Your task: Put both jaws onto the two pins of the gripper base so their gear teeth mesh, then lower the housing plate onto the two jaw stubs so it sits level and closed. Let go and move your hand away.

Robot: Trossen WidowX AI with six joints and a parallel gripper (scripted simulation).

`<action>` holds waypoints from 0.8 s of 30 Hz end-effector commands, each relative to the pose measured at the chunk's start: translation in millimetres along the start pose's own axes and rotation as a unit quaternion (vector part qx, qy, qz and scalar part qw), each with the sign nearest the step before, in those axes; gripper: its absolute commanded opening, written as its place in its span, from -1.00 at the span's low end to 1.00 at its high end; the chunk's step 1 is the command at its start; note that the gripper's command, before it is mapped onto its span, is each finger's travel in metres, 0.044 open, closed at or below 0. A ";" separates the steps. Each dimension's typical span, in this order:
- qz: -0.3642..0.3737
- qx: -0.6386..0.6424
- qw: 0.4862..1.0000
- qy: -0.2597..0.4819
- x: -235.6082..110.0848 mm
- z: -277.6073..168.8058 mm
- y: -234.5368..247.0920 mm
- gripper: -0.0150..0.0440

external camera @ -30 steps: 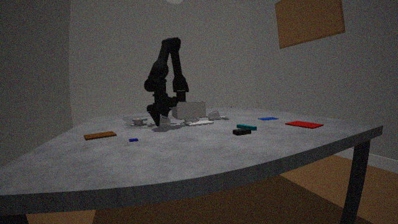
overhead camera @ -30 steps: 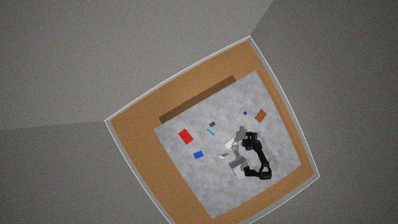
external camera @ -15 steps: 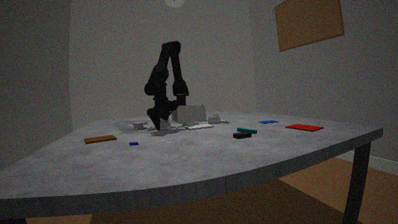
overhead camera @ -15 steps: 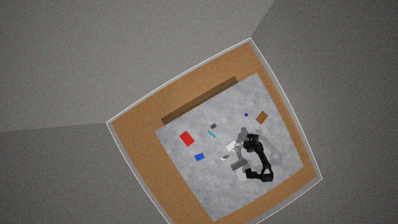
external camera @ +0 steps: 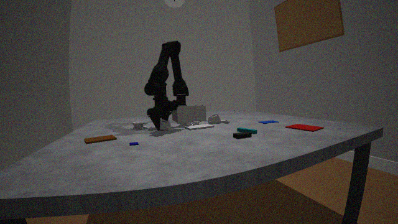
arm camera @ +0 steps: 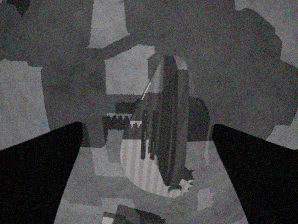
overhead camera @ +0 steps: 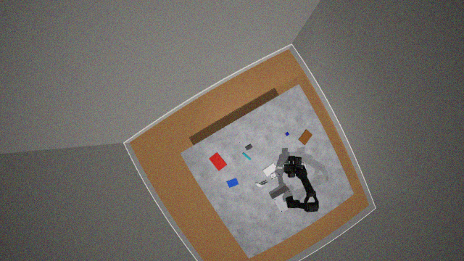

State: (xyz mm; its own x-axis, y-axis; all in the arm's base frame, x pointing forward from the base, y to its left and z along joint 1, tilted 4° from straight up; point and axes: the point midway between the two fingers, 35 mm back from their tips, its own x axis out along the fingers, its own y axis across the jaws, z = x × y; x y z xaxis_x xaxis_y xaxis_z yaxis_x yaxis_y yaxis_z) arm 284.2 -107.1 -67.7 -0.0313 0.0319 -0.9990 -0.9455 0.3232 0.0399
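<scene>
My gripper [external camera: 163,125] [arm camera: 150,130] is open and points down, low over the table, with nothing gripped. A pale jaw [external camera: 166,125] [arm camera: 172,125] stands between the spread fingers; in the wrist view its ribbed face is at the left and its gear teeth are at the lower end. A flat white base [overhead camera: 270,170] [external camera: 203,127] lies on the table, with small raised parts on it. Another pale jaw-like part [overhead camera: 260,184] [external camera: 214,119] lies beyond it. A small pale part [external camera: 138,126] lies on the other side of the gripper; which part it is cannot be told. In the top view the arm hides the fingertips.
A grey box [overhead camera: 279,191] [external camera: 191,114] stands by the arm's base. A brown block [overhead camera: 305,137] [external camera: 100,139], a small blue block [overhead camera: 287,133] [external camera: 134,144], a black block [overhead camera: 249,146] [external camera: 242,135], a teal bar [overhead camera: 246,156] [external camera: 247,130] and a red plate [overhead camera: 217,161] [external camera: 305,127] lie farther off.
</scene>
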 end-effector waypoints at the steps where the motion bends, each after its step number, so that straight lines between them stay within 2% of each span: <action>1: 0.001 -0.001 1.000 -0.002 0.9 0.6 1.4 1.00; 20: 0.001 -0.001 1.000 -0.002 0.9 0.6 1.4 1.00; 24: 0.000 0.000 1.000 0.000 0.0 0.0 0.0 0.64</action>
State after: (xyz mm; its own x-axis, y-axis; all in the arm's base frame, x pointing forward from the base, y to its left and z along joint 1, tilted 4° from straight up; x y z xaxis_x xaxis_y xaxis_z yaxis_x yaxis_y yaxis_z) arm 284.2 -107.1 -67.7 -0.0313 0.0319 -0.9990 -0.9455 0.3232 0.0399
